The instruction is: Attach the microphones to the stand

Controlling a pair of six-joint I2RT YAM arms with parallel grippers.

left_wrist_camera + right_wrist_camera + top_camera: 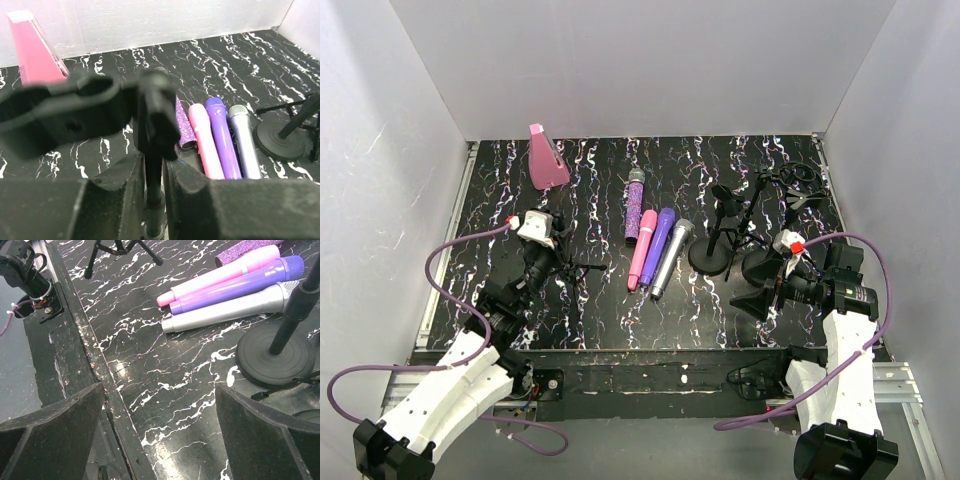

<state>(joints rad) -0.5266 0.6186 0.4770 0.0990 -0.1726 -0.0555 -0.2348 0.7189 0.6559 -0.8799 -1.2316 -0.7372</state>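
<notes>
Marbled black tabletop [600, 300] bears four microphones [658, 245] lying parallel, heads pointing away.

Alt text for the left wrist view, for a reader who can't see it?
The left gripper is shut, jaws clamped on the thin pole of a black stand whose clip blurs across the foreground. Beyond, the glittery purple microphone, pink microphone, purple microphone and silver microphone lie side by side on the marbled table; a pink wedge block stands upper left.
</notes>
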